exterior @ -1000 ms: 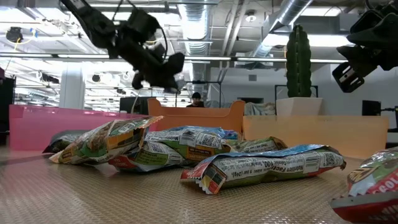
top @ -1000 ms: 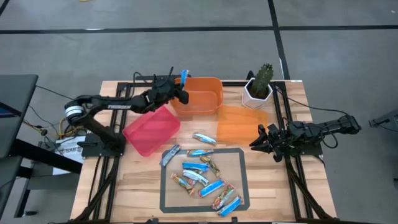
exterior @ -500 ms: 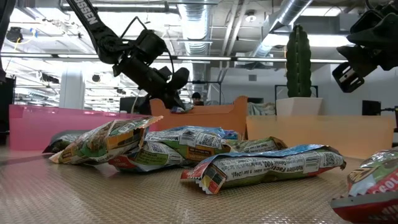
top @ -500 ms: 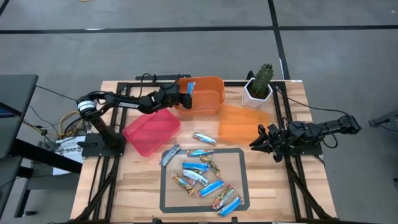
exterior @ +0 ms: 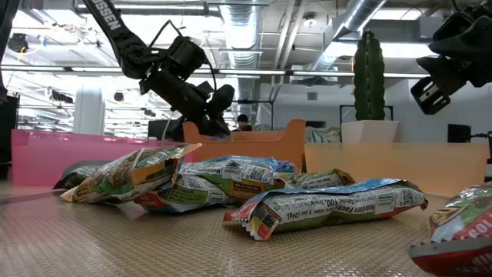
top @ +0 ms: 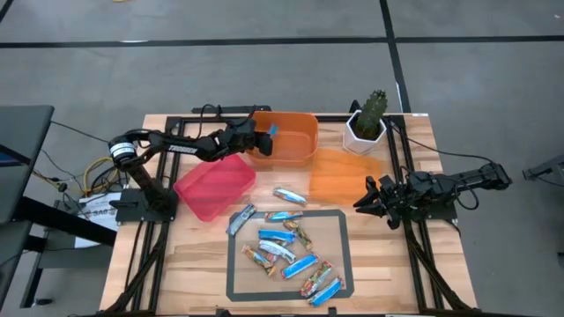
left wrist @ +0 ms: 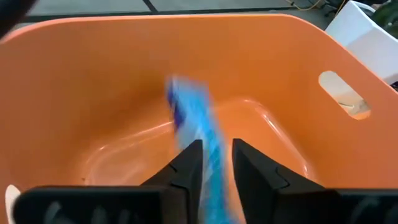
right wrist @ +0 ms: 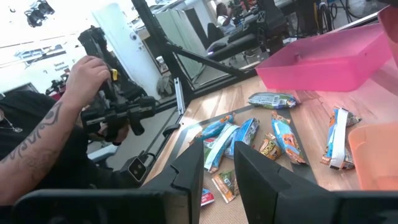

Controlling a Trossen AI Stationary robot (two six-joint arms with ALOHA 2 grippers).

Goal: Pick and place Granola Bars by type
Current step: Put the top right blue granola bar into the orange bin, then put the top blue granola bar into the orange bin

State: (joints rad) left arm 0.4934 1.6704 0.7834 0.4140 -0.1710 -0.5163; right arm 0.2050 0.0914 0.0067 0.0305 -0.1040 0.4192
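One blue-wrapped bar stands on end at my left end effector, which hangs over the near-left rim of the orange bin. The bar shows only as a blur, well inside the bin's walls, and I cannot tell whether my left end effector is clamped on it or merely flanks it.

The other granola bars lie scattered on the worktop in front of the orange bin, blue-and-white ones mixed with brown and green ones, most of them inside a dark taped rectangle. A pink bin sits tilted just in front and to the left of the orange bin. A potted cactus stands just to the bin's right.

My right end effector waits to the front-right of the orange bin, its fingers a little apart with nothing between them.
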